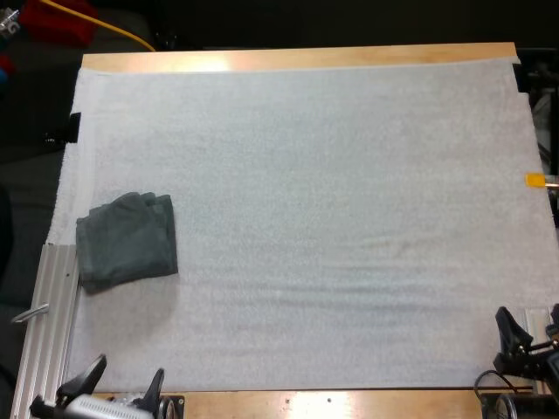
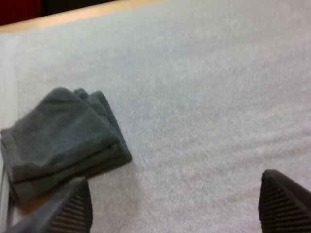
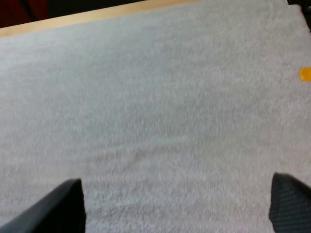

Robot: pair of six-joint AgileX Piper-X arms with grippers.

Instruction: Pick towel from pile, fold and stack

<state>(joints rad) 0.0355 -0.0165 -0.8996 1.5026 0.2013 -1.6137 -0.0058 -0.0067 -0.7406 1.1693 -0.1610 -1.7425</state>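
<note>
Left gripper (image 1: 127,374) sits at the near left edge, fingers wide apart, holding nothing. Right gripper (image 1: 530,330) is at the near right corner, likewise spread and empty.

White mat (image 1: 332,218) covers most of the table. Dark grey-green towel (image 1: 128,240) lies folded on the mat's left side, just beside the metal rail (image 1: 48,305). It shows several layers, possibly a stack; hard to tell.

Risks:
- A pick aimed at this towel would likely undo the fold.
- A shallow pinch takes only the top layer and drags the rest.
- An approach from the left could clip the rail.
</note>
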